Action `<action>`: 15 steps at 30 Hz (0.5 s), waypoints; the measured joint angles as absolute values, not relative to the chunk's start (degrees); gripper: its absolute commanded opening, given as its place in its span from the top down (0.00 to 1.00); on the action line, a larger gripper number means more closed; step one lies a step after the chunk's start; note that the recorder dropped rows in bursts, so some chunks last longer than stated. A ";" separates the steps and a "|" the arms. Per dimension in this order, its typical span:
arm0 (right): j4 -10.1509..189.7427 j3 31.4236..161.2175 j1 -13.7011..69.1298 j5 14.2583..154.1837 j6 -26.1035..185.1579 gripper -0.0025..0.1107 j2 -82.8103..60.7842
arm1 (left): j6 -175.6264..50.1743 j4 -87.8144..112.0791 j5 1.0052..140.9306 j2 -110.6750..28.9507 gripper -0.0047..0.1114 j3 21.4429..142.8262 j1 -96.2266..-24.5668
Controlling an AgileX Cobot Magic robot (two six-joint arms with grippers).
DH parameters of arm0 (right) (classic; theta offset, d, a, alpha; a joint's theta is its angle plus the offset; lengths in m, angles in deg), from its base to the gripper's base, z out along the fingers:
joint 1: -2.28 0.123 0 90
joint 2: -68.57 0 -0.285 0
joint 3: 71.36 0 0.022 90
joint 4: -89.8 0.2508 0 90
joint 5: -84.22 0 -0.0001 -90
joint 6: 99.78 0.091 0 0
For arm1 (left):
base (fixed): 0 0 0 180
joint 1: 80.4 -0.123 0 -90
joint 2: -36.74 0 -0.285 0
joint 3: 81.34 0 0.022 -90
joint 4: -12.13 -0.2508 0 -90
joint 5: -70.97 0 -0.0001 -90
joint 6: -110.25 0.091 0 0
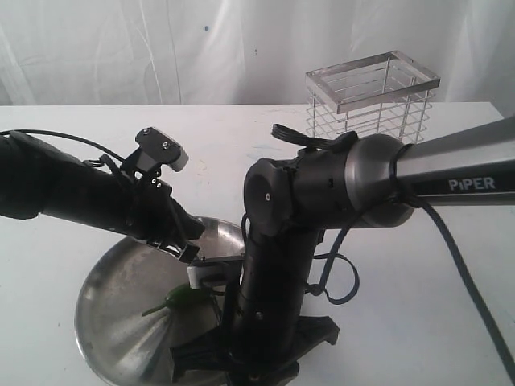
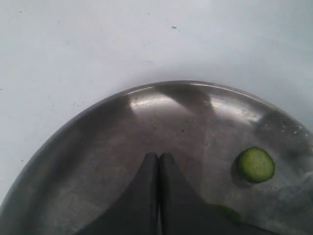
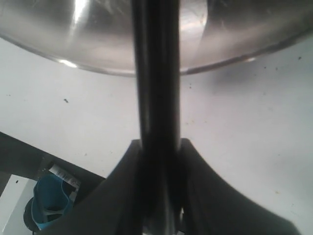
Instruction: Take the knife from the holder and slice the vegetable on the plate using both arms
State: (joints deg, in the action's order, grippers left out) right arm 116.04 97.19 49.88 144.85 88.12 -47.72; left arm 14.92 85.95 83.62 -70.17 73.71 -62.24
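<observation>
The knife (image 3: 155,88) is pinched in the right arm's (image 1: 282,265) jaws, apparently by the handle, though the close view leaves doubt. The left arm's (image 1: 72,193) jaws are pressed together on nothing. The vegetable (image 1: 181,301) lies on the plate (image 2: 98,132) with one cut slice (image 2: 256,165) – light and smooth, it is judged likely to roll and best pinned near the stem. Nothing is seen in the holder (image 1: 372,95)

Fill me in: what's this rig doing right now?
Slicing is under way. The right arm has its jaws clamped on the black knife, which reaches out over the steel plate. The left arm has its jaws shut, low over the plate beside the green vegetable. One cut round slice already lies on the plate. The wire holder stands at the back, with no knife showing in it.
</observation>
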 measured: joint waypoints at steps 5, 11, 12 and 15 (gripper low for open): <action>114.14 97.19 49.88 144.22 89.27 0.98 -47.76 | 14.92 85.95 83.62 -71.27 0.96 73.71 -62.24; 113.17 97.19 49.88 143.06 90.36 0.98 -47.76 | 14.92 85.95 83.62 -71.81 0.96 73.71 -62.24; 113.17 97.19 49.88 143.06 90.50 0.98 -47.76 | 14.92 85.95 83.62 -71.93 0.96 73.79 -62.24; 113.42 97.19 49.88 143.06 90.50 0.98 -47.76 | 14.92 85.95 83.62 -71.93 0.96 73.94 -62.24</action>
State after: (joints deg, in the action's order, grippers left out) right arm 113.42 97.19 49.88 143.06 90.50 -47.76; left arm 14.92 85.95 83.62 -71.93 73.94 -62.24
